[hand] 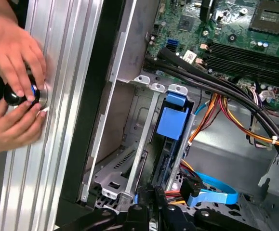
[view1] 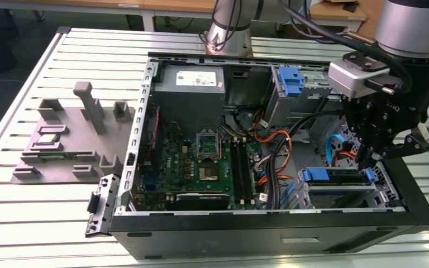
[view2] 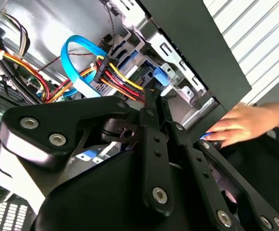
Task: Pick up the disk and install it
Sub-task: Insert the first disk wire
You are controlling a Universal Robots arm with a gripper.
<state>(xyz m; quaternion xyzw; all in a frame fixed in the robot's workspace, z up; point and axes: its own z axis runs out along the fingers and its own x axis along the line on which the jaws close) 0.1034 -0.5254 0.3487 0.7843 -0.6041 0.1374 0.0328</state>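
Note:
The disk (view1: pixel 339 176) sits on edge in the metal drive cage at the front corner of the open computer case (view1: pixel 274 223), on the exterior view's right, with blue rails at both ends. In the first wrist view the disk (hand: pixel 164 159) runs away from my fingertips, its blue rail tab at the far end. My gripper (view1: pixel 371 162) hangs just over the disk's end nearest the case wall. In the second wrist view the gripper (view2: pixel 151 96) has its black fingers drawn together, shut. The gripper (hand: pixel 151 195) is at the disk's near end; whether it touches is unclear.
A person's hands (hand: pixel 14 72) work a black knob on the table beside the case wall; both hands are away from my arm. Cable bundles (view1: pixel 274 145), a blue flat cable (view2: pixel 74 53), the motherboard (view1: pixel 199 162), power supply (view1: pixel 190 84) and a fixed blue bracket (view1: pixel 291 81) crowd the case.

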